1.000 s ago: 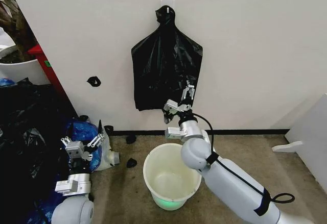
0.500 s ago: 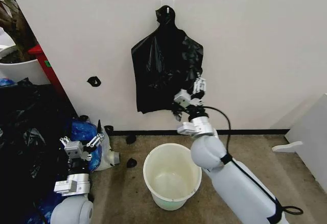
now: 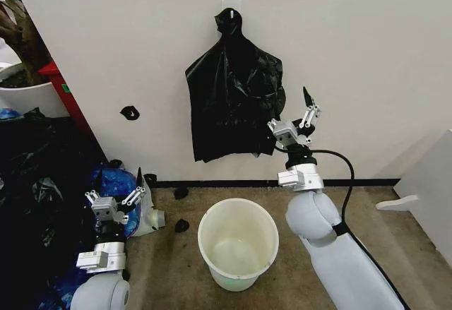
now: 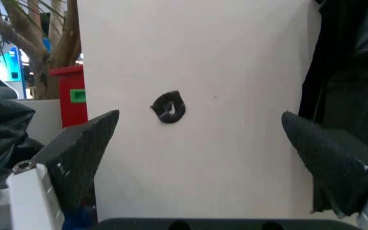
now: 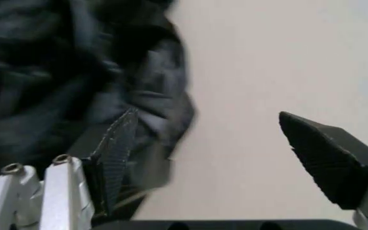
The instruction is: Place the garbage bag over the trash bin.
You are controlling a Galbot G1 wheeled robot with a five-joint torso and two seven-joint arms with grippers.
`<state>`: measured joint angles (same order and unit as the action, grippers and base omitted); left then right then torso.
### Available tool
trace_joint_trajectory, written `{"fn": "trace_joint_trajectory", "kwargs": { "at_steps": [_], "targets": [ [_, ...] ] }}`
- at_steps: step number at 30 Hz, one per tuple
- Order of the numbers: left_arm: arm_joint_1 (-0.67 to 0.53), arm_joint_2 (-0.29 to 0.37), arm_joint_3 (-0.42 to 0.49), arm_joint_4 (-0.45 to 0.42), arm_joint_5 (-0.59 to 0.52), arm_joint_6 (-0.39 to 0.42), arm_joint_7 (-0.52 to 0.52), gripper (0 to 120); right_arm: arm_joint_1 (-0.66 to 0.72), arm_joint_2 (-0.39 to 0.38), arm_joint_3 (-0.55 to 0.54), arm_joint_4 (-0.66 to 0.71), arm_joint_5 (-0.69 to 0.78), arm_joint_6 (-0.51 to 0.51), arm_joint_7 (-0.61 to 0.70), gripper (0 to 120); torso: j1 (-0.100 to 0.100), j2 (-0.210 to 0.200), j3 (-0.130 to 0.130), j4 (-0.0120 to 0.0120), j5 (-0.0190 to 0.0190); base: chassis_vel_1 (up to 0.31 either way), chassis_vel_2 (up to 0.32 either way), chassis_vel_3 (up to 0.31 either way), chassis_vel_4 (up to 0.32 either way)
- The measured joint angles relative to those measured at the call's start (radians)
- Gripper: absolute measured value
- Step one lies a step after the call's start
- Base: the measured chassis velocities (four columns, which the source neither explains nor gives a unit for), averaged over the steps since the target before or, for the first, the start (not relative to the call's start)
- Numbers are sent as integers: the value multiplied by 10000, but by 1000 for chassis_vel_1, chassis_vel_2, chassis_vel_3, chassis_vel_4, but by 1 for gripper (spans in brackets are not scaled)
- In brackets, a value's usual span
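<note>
As right tool (image 3: 295, 121) moved right of garbage bag (image 3: 233, 98) | spread wide, empty; left tool (image 3: 113, 200) wide

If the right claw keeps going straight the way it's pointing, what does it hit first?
Most likely the white wall. The open right claw points at bare wall just beside the hanging garbage bag; its one finger may brush the bag's edge, depth unclear.

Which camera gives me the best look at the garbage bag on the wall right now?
The head view: the garbage bag shows whole, hanging from the wall hook above the trash bin, the open right gripper beside its edge. The right wrist view shows a blurred close-up of its edge; the left wrist view shows a dark strip.
</note>
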<state>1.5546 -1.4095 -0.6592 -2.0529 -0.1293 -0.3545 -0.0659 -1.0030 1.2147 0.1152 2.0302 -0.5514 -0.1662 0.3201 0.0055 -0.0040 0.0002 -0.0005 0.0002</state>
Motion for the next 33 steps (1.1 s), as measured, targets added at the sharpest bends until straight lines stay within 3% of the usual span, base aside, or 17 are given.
{"fn": "trace_joint_trajectory", "kwargs": {
  "at_steps": [8,17,33],
  "targets": [
    [27,30,-29,-21,3,-9,1,100,-182,-106,-702,-434,-1367,318,-552,90,0,0,0,1,-1,0,0,0,0],
    [-58,51,-64,52,-30,-52,-19,100,341,42,-769,-1340,-2811,-176,-798,63,2,0,1,1,0,0,0,0,0],
    [-235,-53,-12,222,-12,-53,-28,100,917,-86,-1102,-1598,-3096,-794,-1120,62,2,0,1,1,0,0,0,0,0]
  ]
}}
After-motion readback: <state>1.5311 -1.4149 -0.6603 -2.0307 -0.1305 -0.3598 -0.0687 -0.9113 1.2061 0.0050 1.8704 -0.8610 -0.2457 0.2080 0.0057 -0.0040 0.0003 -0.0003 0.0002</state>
